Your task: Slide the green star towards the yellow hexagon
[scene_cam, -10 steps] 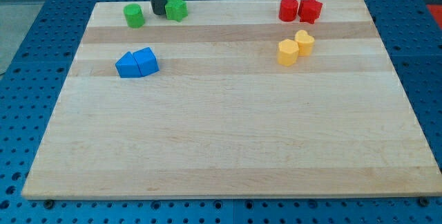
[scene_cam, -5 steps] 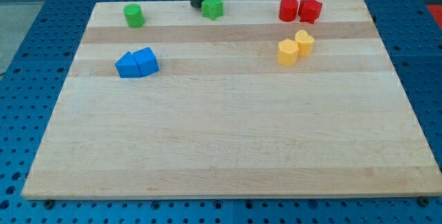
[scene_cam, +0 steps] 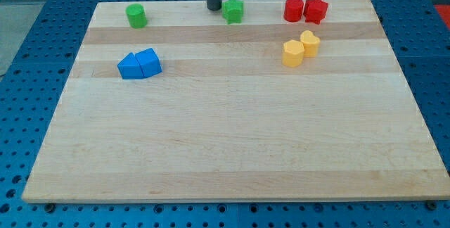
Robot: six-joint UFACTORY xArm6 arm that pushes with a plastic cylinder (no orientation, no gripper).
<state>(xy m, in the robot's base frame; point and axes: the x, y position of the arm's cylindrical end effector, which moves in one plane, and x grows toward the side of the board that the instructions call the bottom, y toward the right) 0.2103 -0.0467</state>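
Note:
The green star lies near the board's top edge, a little right of centre. My tip stands just left of it, close to or touching its left side. Two yellow blocks sit together to the star's lower right: a yellow hexagon and another yellow block touching it on its upper right. The star is well left of and above them.
A green cylinder sits at the top left. Two blue blocks lie together at the left. A red cylinder and a red star sit at the top right. The wooden board lies on a blue pegboard table.
My tip has moved right along the top edge, and the green star has slid right with it, away from the green cylinder and closer to the red blocks.

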